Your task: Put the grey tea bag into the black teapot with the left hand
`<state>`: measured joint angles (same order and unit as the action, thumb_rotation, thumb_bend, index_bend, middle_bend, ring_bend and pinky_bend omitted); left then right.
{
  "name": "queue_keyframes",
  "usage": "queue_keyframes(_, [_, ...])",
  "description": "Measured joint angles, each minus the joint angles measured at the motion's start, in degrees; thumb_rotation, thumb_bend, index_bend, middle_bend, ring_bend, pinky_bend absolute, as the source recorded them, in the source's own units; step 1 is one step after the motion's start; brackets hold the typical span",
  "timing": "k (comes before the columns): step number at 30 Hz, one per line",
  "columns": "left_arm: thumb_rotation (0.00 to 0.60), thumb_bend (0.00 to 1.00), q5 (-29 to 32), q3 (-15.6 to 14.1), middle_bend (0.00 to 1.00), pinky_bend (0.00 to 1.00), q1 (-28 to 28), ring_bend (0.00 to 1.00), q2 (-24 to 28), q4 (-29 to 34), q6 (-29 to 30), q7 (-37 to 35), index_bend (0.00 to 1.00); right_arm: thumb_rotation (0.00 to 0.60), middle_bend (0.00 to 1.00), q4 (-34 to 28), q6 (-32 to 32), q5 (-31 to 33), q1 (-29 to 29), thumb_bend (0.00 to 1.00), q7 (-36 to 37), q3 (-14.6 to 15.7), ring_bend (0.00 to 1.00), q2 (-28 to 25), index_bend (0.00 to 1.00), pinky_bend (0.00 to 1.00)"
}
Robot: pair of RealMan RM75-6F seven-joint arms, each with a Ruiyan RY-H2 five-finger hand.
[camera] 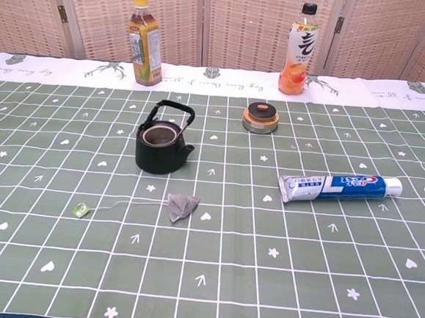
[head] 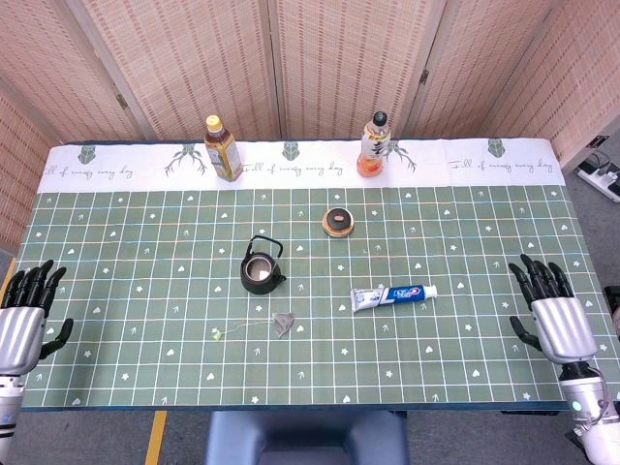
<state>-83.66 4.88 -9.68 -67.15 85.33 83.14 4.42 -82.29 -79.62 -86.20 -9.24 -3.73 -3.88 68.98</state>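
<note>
We're seeing the left hand (head: 24, 320) hovering at the table's (head: 116, 368) near-left edge, fingers spread apart and holding nothing. The right hand (head: 554, 315) is hovering at the opposite near edge, likewise released w/ fingers apart (neither hand is showing in the chest view).

The grey tea bag (camera: 182, 206) is lying flat on the green grid cloth, well to the right of the left hand and slightly farther out, approx. midway btwn the two hands. Its string is trailing back toward the left hand, ending in a small green tag (camera: 81, 210). The black teapot (camera: 162, 146) is standing upright just beyond the tea bag, handle up, lid off; the lid (camera: 260, 118) is lying farther out, toward the right-hand side. A toothpaste tube (camera: 340, 188) is lying btwn the tea bag and the right hand. Two drink bottles (camera: 145, 41) (camera: 300, 49) are standing at the far edge.
</note>
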Motion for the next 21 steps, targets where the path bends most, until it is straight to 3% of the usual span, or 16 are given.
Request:
queue_keyframes(6, [0.6, 0.45, 0.0, 0.0, 0.05, 0.04, 0.1, 0.0, 0.0, 0.5, 0.5, 1.1, 0.09, 0.6, 0.0, -0.1, 0.4, -0.4, 0.0, 0.36, -1.0, 0.9, 0.0, 0.2, 0.0, 0.0])
queue_keyframes(12, [0.6, 0.45, -4.6, -0.9, 0.09, 0.08, 0.2, 0.0, -0.1, 0.1, 2.7, -3.4, 0.13, 0.6, 0.0, -0.7, -0.3, -1.3, 0.4, 0.36, -1.5, 1.5, 0.0, -0.1, 0.0, 0.0])
queue_keyframes(18, [0.6, 0.45, -9.2, -3.0, 0.16, 0.04, -1.4, 0.0, 0.8, -0.9, 1.2, -12.3, 0.29, 0.6, 0.0, -1.3, 0.9, 0.0, 0.1, 0.36, -2.3, 1.4, 0.0, -0.3, 0.0, 0.0])
queue_keyframes(21, [0.6, 0.45, -12.1, -4.5, 0.29, 0.14, -3.1, 0.07, 2.0, -1.4, -0.4, -19.1, 0.34, 0.6, 0.0, -0.8, 0.7, -0.2, 0.0, 0.36, -2.4, 1.3, 0.0, 0.1, 0.0, 0.0])
